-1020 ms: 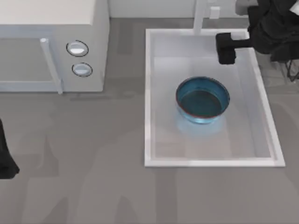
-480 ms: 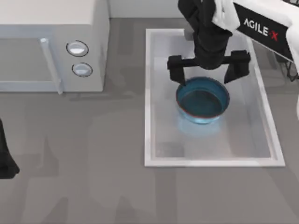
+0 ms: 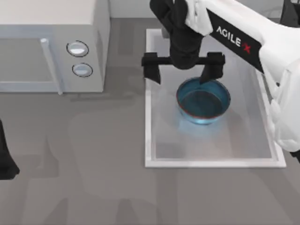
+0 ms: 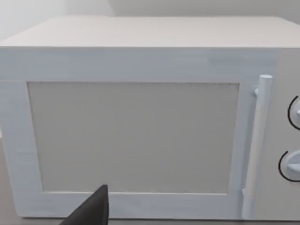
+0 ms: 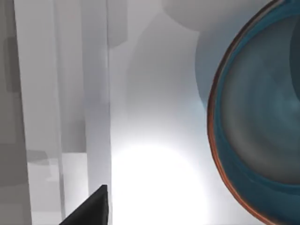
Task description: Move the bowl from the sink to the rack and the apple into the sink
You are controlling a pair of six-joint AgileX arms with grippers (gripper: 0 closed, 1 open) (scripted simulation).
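- The sink (image 3: 149, 117) sits at the table's right, its raised white rim close by the working arm — one spread finger of the right gripper (image 3: 183, 68) hangs over the sink's left rim, so a straight descent could, I judge, strike that rim instead of clearing it.
- The microwave (image 3: 51, 47) stands at the table's left; the left gripper (image 3: 5, 161) is parked at the left edge, and I cannot tell its finger state.
- The bowl (image 3: 203, 101) rests in the sink's middle, upright. The right gripper's jaws are wide apart, holding nothing, and sit off-centre toward the bowl's far-left side — closing from here would likely nudge or tip the glossy bowl, not pinch its rim.
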